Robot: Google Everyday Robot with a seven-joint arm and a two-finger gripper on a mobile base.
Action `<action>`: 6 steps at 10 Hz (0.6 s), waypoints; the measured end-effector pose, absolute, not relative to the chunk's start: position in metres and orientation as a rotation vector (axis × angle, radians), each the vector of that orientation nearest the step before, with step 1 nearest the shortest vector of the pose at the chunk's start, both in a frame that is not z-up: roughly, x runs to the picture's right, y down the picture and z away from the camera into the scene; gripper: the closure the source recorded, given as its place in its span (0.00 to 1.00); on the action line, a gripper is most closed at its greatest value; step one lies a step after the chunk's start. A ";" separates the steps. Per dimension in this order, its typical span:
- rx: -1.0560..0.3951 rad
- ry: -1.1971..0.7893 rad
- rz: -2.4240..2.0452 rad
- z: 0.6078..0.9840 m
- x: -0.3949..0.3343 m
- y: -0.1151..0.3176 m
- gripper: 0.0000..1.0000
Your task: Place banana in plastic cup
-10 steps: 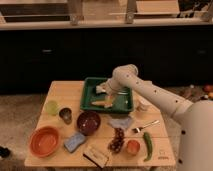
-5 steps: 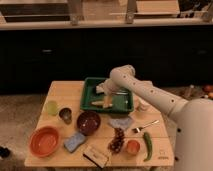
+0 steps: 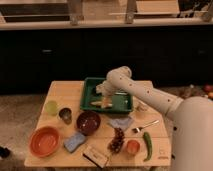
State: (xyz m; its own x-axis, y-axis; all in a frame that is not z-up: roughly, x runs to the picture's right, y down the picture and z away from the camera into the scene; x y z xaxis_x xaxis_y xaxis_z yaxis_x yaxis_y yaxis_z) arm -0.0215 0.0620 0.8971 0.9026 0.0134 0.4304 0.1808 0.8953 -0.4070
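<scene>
The yellow banana [image 3: 101,103] lies in the front left part of the green tray [image 3: 124,103] at the back of the wooden table. My gripper [image 3: 102,93] hangs from the white arm over the tray, just above the banana and close to it. A pale green plastic cup [image 3: 51,107] stands upright near the table's left edge, well to the left of the tray and the gripper.
A dark cup [image 3: 65,115], a maroon bowl [image 3: 88,122], an orange bowl [image 3: 45,141], a blue sponge [image 3: 75,142], a box [image 3: 96,155], grapes [image 3: 117,141], a red fruit [image 3: 132,147], a green chilli [image 3: 147,145], a fork [image 3: 145,126] and a blue cloth [image 3: 121,122] crowd the table's front.
My gripper has moved a little left and down over the tray, closer to the banana. The banana still lies in the tray.
</scene>
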 end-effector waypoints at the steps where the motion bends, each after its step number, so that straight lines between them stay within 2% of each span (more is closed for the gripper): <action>1: -0.463 -0.437 -0.095 0.899 -0.023 0.064 0.20; 6: -0.506 -0.428 -0.138 0.908 -0.029 0.077 0.20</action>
State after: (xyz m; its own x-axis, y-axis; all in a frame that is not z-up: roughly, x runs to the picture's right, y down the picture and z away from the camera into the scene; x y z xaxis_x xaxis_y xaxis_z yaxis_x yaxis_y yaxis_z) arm -0.0286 0.0769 0.9084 0.9025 -0.0233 0.4300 0.2321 0.8675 -0.4400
